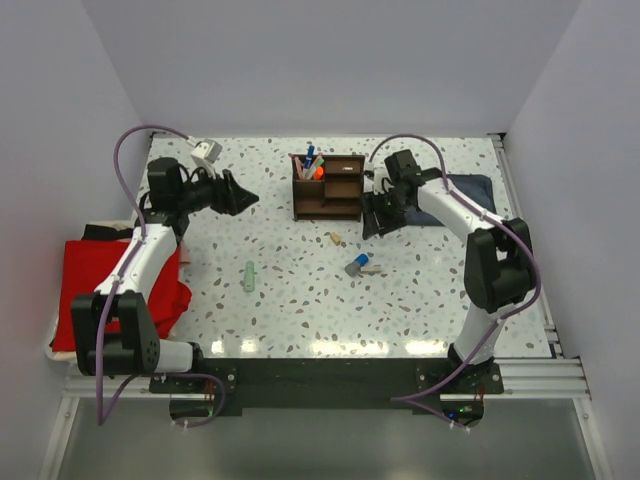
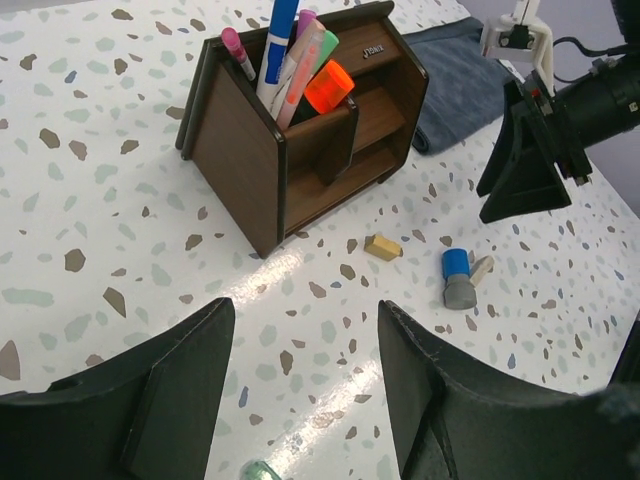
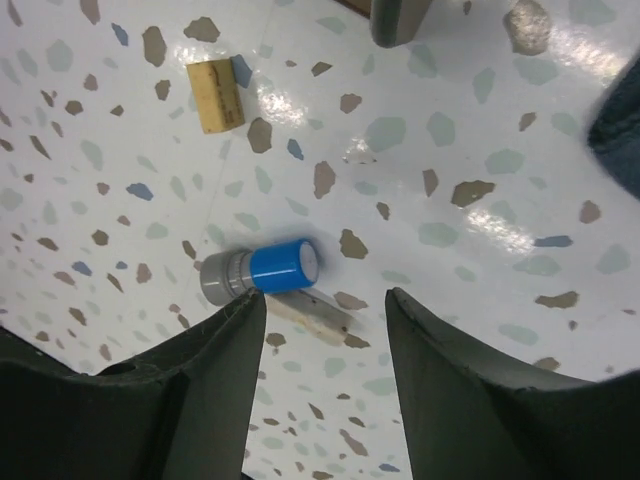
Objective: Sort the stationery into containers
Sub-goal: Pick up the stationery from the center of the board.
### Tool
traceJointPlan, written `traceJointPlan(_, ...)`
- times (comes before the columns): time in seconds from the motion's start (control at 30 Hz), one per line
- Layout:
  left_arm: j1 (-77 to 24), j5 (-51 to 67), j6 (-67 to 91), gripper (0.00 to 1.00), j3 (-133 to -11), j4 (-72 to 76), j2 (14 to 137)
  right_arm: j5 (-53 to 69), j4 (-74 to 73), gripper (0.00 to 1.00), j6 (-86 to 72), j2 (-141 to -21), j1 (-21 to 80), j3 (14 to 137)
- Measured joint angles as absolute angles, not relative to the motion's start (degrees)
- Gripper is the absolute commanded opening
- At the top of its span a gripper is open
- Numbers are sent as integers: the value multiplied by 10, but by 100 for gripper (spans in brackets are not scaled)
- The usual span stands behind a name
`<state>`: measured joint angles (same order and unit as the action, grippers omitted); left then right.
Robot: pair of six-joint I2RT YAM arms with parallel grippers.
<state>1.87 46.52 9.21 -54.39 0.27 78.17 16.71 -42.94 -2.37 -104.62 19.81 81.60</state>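
- Spread wide in its own wrist view, the left gripper (image 2: 305,335) has its two dark fingers (image 2: 180,390) well apart with only speckled tabletop between them; it holds nothing.
- Seen from above, that gripper hangs over the table (image 1: 290,315) to the left of the wooden organizer (image 1: 335,195) and points toward it, well apart from it.
- Right gripper (image 3: 325,305) also stands parted and empty, over the table just right of the organizer, between it and the folded blue-grey cloth (image 1: 468,188).
- Pens stand upright in the organizer's tall compartment at its left end: a blue pen (image 2: 281,35), a pink pen (image 2: 237,50) and an orange highlighter (image 2: 328,87), with a pale pink-and-green marker (image 2: 308,55) among them.
- On the table in front of the organizer lies a blue cylinder (image 3: 280,266) with a grey end, on its side; in the right wrist view it sits just past the tip of one finger, not touched by it.
- A pale flat stick (image 3: 312,318) lies touching the cylinder.
- Near these, closer to the organizer, lies a tan bit (image 3: 215,95), apart from both.
- Pale green tube (image 1: 249,276) lies alone on the table, left of the cylinder and well apart from the organizer.
- A red cloth (image 1: 95,285) lies at the table's left edge beside the left arm.
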Motion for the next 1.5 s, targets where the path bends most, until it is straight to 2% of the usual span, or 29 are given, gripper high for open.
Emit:
traceJointPlan(0.13,19,473,89,64,-543,3,782,212,-413,41,-90,-1046,203,778)
traceJointPlan(0.17,19,474,88,64,-542,3,782,219,-411,41,-113,-1046,205,768)
traceJointPlan(0.37,19,475,77,64,-537,-8,777,234,-405,49,-237,-1041,200,714)
traceJointPlan(0.7,19,475,66,64,-535,-23,759,233,-371,49,-328,-1047,195,709)
traceJointPlan(1.23,19,475,64,65,-535,-23,759,202,-362,48,-376,-1100,200,709)
traceJointPlan(1.5,19,475,64,65,-535,-23,766,204,-361,37,-379,-1124,218,738)
